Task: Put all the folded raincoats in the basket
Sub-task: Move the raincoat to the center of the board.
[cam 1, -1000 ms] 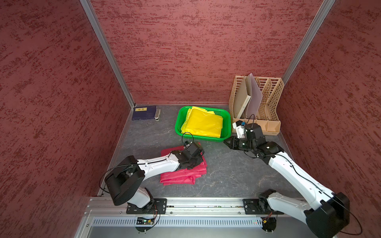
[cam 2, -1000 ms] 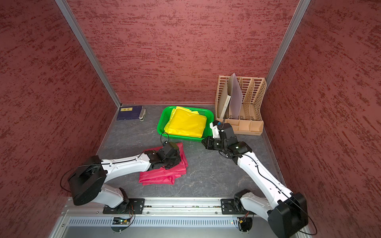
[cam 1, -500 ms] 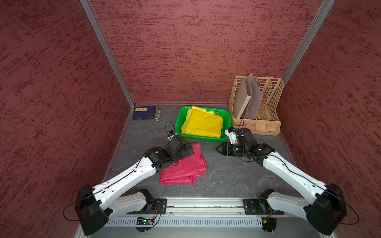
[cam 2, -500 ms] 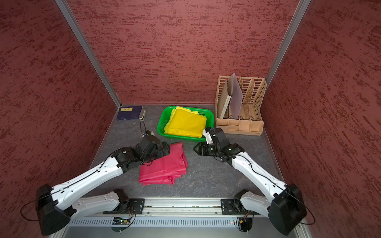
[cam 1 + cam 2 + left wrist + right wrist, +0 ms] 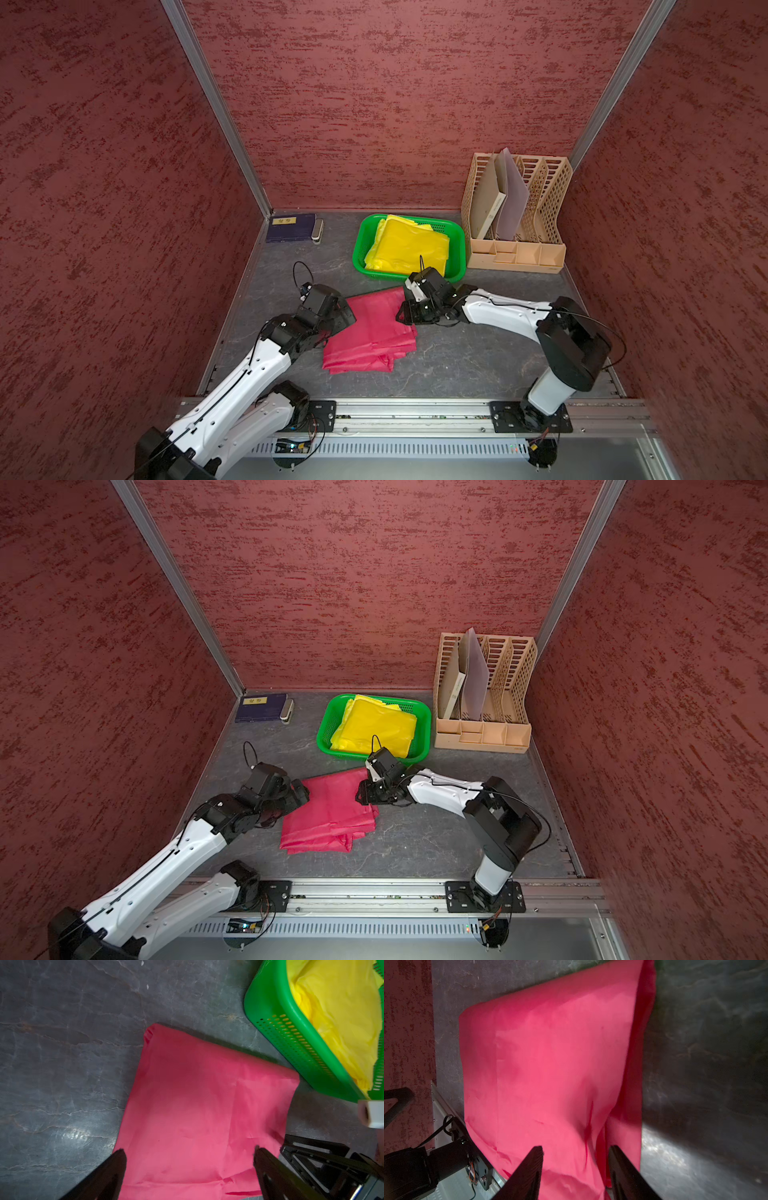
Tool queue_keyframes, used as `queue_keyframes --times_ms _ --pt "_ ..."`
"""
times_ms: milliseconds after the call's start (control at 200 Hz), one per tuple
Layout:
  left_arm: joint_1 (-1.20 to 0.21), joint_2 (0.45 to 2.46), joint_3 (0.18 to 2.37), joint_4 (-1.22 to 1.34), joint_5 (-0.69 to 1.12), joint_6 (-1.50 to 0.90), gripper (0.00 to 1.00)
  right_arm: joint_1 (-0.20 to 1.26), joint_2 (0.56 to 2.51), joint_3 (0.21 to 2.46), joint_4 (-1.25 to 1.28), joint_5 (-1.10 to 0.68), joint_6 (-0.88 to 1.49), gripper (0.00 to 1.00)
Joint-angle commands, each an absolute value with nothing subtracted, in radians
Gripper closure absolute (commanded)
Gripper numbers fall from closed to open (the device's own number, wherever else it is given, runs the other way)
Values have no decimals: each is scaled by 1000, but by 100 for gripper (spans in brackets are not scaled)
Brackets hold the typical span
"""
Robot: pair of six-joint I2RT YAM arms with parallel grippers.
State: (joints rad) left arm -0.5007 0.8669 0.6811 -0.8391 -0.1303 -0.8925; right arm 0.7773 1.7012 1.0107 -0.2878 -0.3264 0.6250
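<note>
While the folded red raincoat [image 5: 374, 332] lies flat just near of the green basket [image 5: 360, 249], the left gripper [image 5: 188, 1151] gapes wide at its left edge. The right gripper [image 5: 576, 1148], half spread and pinching nothing, is over its right edge, closer to the basket.

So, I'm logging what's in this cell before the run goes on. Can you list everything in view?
red raincoat: 1, red, folded flat on the table in front of the basket
yellow raincoat: 1, yellow, folded inside the basket
basket: 1, bright green, middle back of the table
file rack: 1, beige, back right corner
folders: 2, tan and pale lilac, standing in the file rack
book: 1, dark blue with yellow label, back left corner
small object: 1, pale grey, beside the book; too small to identify
table: 1, grey stone pattern
walls: 3, mottled dark red, around the table
left tool: 1, black, open over the red raincoat
right tool: 1, black, open over the red raincoat
</note>
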Motion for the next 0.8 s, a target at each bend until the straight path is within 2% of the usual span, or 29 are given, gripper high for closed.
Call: queue_keyframes --times_ms 0,255,381,541,796 --pt "-492 862 666 -835 -133 -869 0 784 1739 1038 -255 -261 643 46" --pt "-477 896 634 -809 -113 -847 0 785 1772 1012 -251 -229 644 63" --pt "-477 935 610 -756 -88 -846 0 785 1732 967 -243 -203 651 83" --pt "-504 1011 629 -734 -102 -824 0 785 1677 904 -230 -183 663 99" --pt "-560 1092 634 -623 -50 -806 0 785 1553 776 -229 -140 706 100"
